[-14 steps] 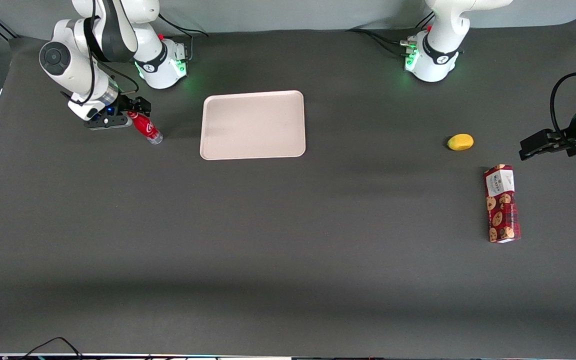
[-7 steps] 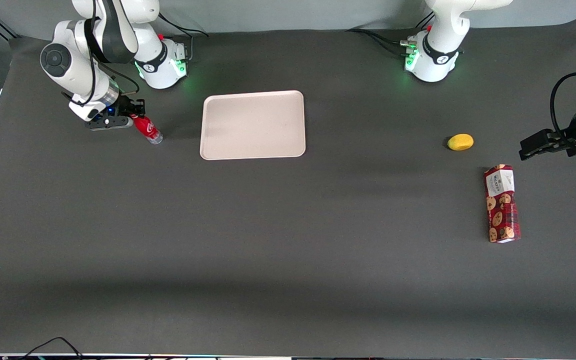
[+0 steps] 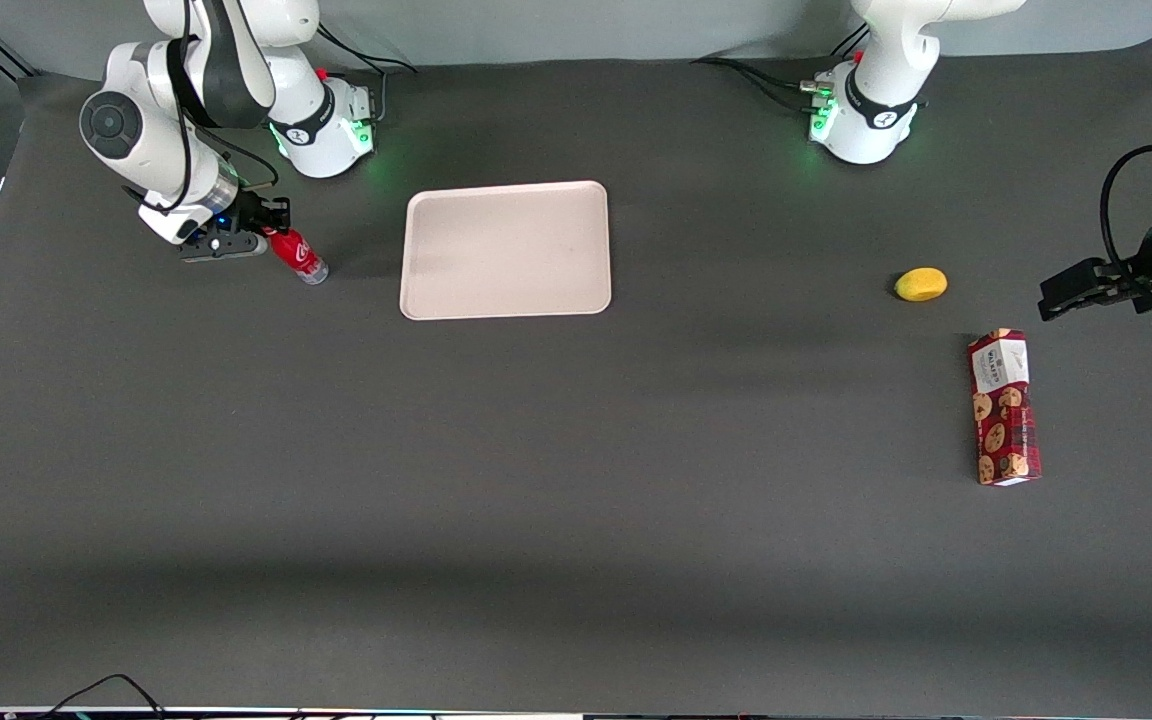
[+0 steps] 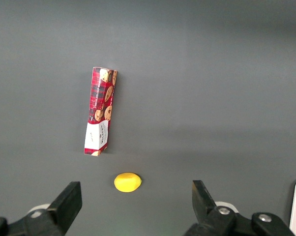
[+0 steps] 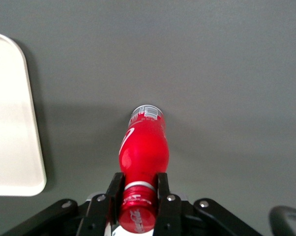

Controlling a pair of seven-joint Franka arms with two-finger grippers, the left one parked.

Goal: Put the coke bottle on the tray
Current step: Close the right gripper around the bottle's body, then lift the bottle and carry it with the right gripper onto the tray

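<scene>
The gripper (image 3: 268, 232) is clamped on the capped neck of the coke bottle (image 3: 301, 258), whose base sits on the dark table (image 3: 576, 480) beside the tray (image 3: 506, 250), apart from its edge. In the right wrist view, both fingers (image 5: 113, 189) press the red cap, hidden from the front camera. Since a second ago the bottle stands much as before. The lemon (image 3: 921, 284) and cookie box (image 3: 1004, 407) lie toward the parked arm's end.
</scene>
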